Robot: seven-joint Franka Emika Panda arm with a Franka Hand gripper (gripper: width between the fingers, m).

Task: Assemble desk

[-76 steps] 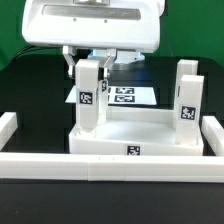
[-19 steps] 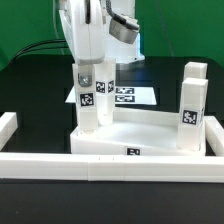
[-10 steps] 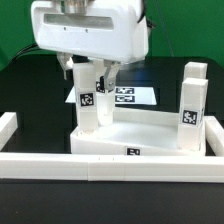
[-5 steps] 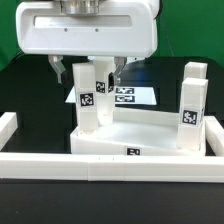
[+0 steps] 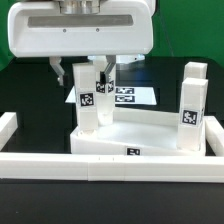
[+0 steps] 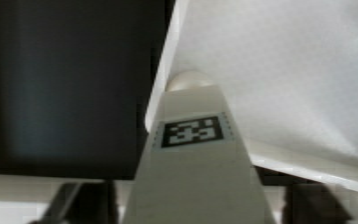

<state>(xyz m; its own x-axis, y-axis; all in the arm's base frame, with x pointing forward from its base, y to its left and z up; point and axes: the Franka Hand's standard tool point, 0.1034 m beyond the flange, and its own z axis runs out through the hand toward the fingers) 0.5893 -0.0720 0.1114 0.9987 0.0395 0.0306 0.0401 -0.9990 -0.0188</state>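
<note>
The white desk tabletop lies tray-like inside the rails, a tag on its front edge. A short square white leg with a tag stands upright at its left corner, and another leg shows just behind it. On the exterior view's right stands a tagged leg. My gripper hangs over the left leg, one finger on each side of its top. In the wrist view the leg runs up between the fingers, with a dark gap on the left side. The gripper is open around it.
Long white border rails run along the front, with side pieces at the exterior view's left and right. The marker board lies flat on the black table behind the tabletop. The wide white hand body hides the back.
The hand has turned over the left leg during the last second. Its fingers now stand farther from the leg's sides than a second ago. The legs and tabletop have not moved.
</note>
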